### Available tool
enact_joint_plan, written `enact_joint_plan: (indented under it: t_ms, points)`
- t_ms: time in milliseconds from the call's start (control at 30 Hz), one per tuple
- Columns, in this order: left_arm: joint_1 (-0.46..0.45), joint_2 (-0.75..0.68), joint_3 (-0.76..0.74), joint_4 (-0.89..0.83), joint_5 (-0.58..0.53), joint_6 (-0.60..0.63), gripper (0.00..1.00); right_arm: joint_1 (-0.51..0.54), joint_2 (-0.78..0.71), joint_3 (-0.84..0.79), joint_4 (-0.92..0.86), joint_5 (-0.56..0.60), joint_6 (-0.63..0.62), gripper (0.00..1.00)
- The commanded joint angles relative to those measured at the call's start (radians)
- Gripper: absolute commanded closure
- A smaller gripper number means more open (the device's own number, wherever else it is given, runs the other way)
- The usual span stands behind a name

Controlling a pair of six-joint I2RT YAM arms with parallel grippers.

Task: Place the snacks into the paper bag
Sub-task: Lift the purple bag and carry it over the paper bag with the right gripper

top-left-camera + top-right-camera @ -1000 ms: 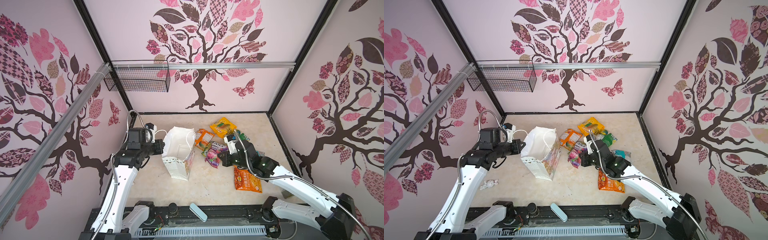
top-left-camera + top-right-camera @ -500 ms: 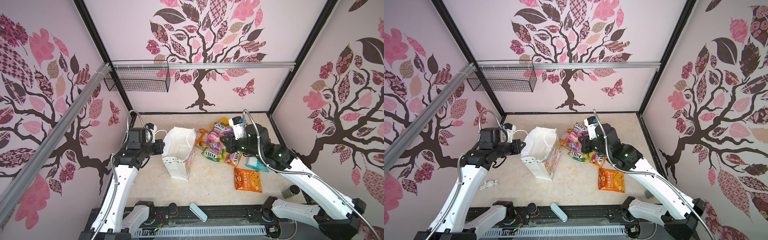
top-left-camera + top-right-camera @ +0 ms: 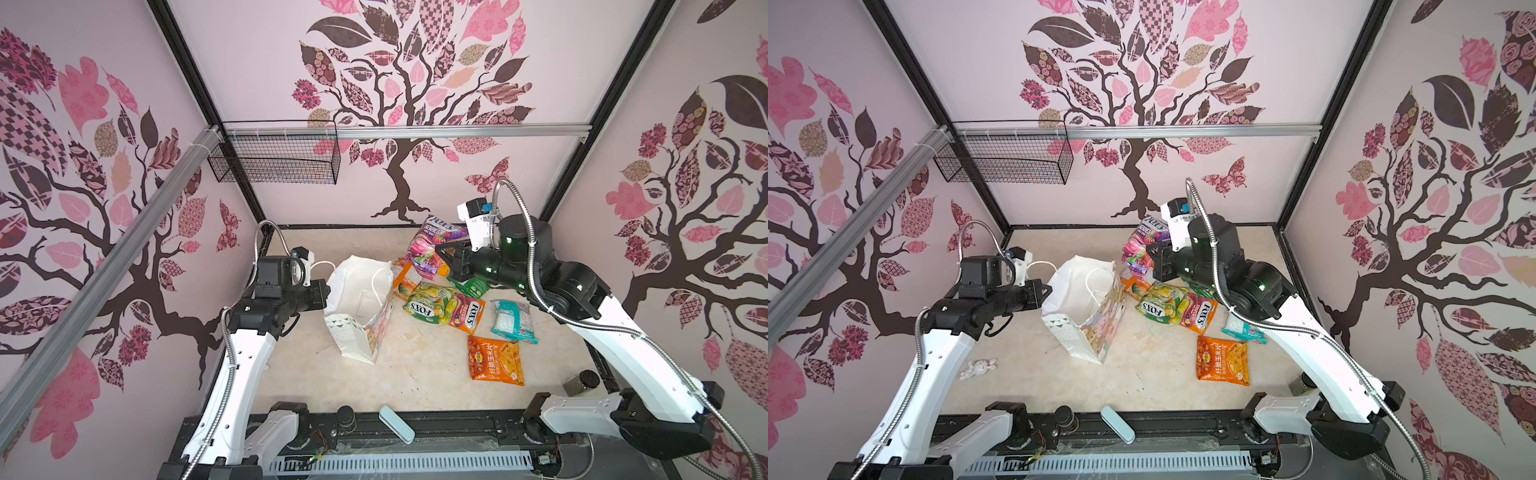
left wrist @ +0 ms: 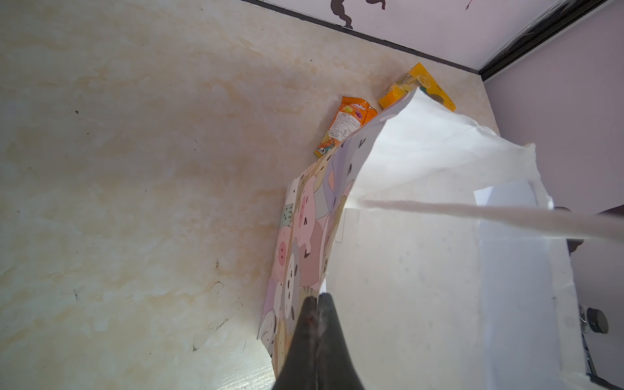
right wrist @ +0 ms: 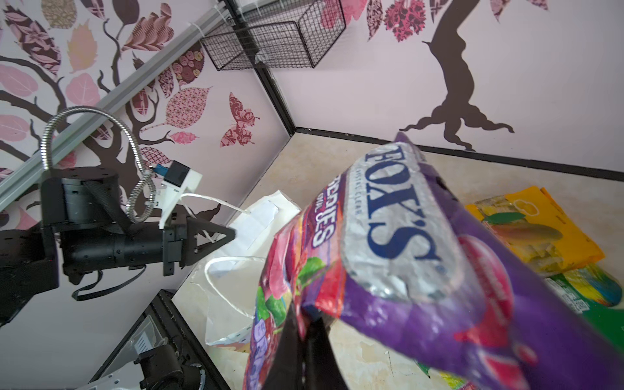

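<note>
The paper bag [image 3: 360,291] [image 3: 1084,297] stands open at mid table. My left gripper [image 3: 326,296] [image 4: 318,299] is shut on its rim [image 4: 337,256], holding the mouth open. My right gripper [image 3: 440,254] [image 5: 309,317] is shut on a purple FOX'S snack packet [image 3: 432,245] [image 5: 422,253]. The packet hangs in the air just right of the bag. On the table lie more snacks: two FOX'S packets [image 3: 432,305], a teal packet [image 3: 513,320], an orange packet [image 3: 494,361], a green one [image 3: 471,286] and a yellow one [image 5: 540,233]. Another orange packet [image 3: 401,282] lies against the bag.
A black wire basket [image 3: 274,162] hangs on the back wall at the left. A pale blue case [image 3: 397,424] lies at the front edge. A small glass jar [image 3: 582,382] stands front right, and a small white toy [image 3: 978,368] lies near the left arm.
My right gripper has risen from the snack pile with the purple FOX'S packet, moving back and up. The left gripper and the bag have stayed still.
</note>
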Motion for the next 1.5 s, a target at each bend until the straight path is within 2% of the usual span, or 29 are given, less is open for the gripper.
enact_joint_plan:
  t_ms: [0, 67, 233, 467, 800, 967, 1267, 1467]
  points:
    - [-0.005, 0.006, 0.037, -0.04, -0.02, -0.008, 1.0, 0.119, 0.092, 0.173, -0.04, 0.113, -0.063, 1.0]
    - [-0.004, 0.005, 0.043, -0.037, -0.029, -0.015, 1.0, 0.165, 0.164, 0.282, -0.093, 0.123, -0.074, 1.0]
    - [-0.004, -0.003, 0.041, -0.042, -0.086, -0.034, 1.0, 0.285, 0.31, 0.482, -0.207, 0.272, -0.128, 1.0]
    - [-0.003, -0.008, 0.045, -0.054, -0.094, -0.046, 1.0, 0.381, 0.433, 0.597, -0.302, 0.341, -0.159, 1.0]
    - [-0.005, -0.018, 0.054, -0.065, -0.075, -0.047, 1.0, 0.388, 0.543, 0.649, -0.463, 0.33, -0.176, 1.0]
    - [-0.01, -0.025, 0.072, -0.072, -0.045, -0.052, 1.0, 0.388, 0.61, 0.712, -0.562, 0.391, -0.175, 1.0]
    - [-0.089, -0.04, 0.03, -0.039, -0.036, -0.071, 1.0, 0.381, 0.653, 0.713, -0.558, 0.398, -0.169, 1.0]
    - [-0.092, -0.05, 0.002, -0.011, -0.039, -0.091, 1.0, 0.371, 0.661, 0.675, -0.531, 0.378, -0.155, 1.0]
